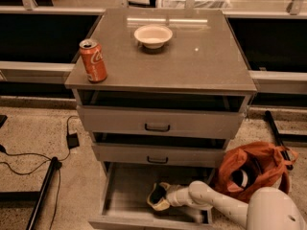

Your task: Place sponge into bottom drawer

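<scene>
we see the gripper [162,197] reaching from the right into the open bottom drawer [125,191]. its jaws are opening and letting go of the sponge [154,199], which sits tilted at its tip over the drawer's grey floor, near the middle. a red can [93,60] and a bowl [153,35] stand well apart on the cabinet top [201,61].

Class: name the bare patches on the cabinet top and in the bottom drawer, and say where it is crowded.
Cabinet top: the whole right half, right of the bowl, and the front middle, right of the can, are bare. Bottom drawer: bare floor on its left; its middle and right are crowded by the end effector releasing the sponge.
</scene>
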Tool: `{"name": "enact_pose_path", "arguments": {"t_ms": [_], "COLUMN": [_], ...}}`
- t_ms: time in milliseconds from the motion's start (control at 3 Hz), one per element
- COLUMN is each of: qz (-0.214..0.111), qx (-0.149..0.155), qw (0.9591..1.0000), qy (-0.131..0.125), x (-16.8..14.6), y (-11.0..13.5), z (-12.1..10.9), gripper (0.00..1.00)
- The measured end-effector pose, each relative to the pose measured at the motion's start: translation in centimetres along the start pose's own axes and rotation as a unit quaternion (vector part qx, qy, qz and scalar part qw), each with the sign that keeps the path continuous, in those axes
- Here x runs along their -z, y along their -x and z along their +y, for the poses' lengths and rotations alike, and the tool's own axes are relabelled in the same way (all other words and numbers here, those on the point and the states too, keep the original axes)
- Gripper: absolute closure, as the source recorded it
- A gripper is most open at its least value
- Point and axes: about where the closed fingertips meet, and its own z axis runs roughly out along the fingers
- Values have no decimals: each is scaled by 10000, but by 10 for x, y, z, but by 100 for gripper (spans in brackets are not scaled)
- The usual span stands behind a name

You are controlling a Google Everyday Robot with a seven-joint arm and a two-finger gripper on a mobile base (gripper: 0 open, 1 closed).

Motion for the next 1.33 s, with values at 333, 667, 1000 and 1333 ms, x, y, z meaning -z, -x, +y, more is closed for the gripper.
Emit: {"name": "enact_pose_path", "arguments": {"t_ms": [333,667,1000,1333], "qz": [1,1,1,35], "qx": [-7,-7,-7,31], "qw": [10000,10000,10000,10000], "qy": [-2,-1,-1,4], "x": [-1,-1,-1,-2], "y": [-1,-1,-1,-1], "z": [0,0,0,2], "gripper": [36,12,0,0]}}
